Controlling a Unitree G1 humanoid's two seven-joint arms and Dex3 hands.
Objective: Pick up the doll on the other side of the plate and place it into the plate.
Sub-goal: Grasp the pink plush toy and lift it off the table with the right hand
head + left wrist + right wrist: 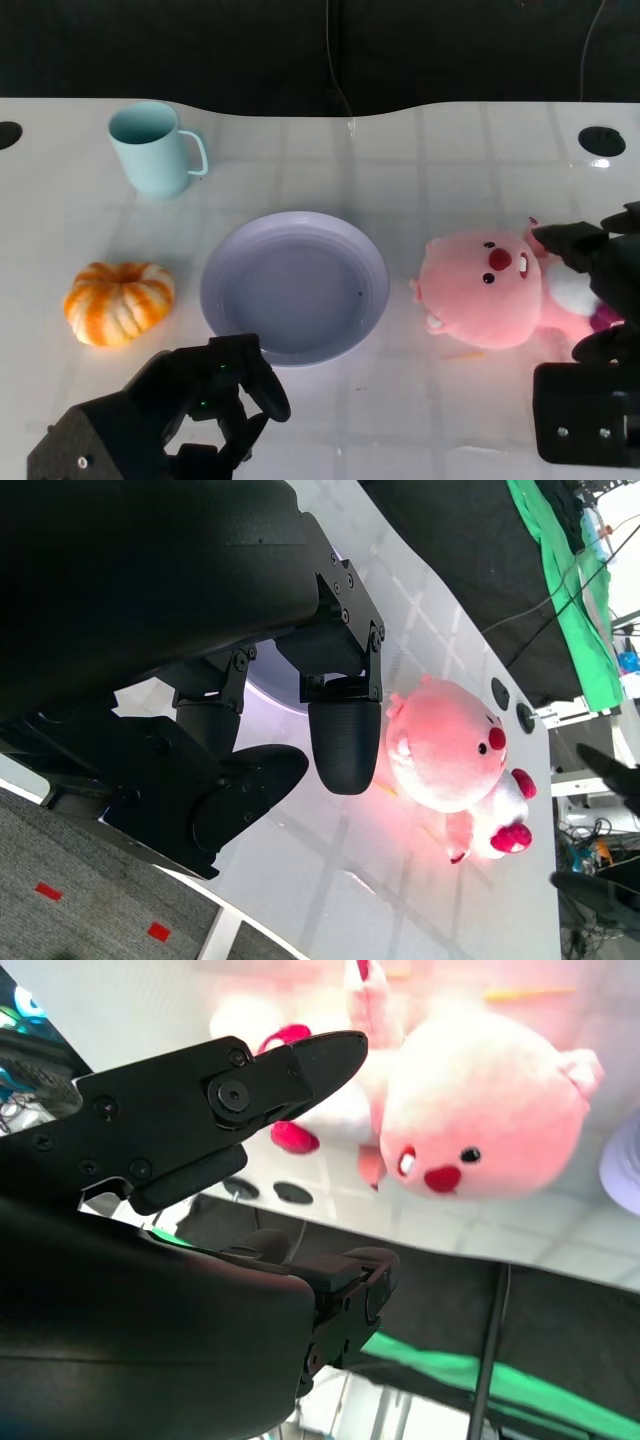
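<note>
The pink plush doll (490,290) lies on the table to the right of the lavender plate (225,270), its head toward the plate; it also shows in the left wrist view (450,745) and the right wrist view (480,1110). My right hand (605,275) is at the doll's body, fingers spread, one over its upper side and one at its lower side; no grip shows. A finger (250,1090) reaches over the doll's white belly. My left hand (215,395) hovers near the plate's front edge, fingers loosely bent and holding nothing.
An orange striped pumpkin (118,302) sits left of the plate. A light blue mug (150,148) stands at the back left. Two dark round holes (601,141) mark the table's far corners. Beyond the table's curved back edge hangs dark cloth.
</note>
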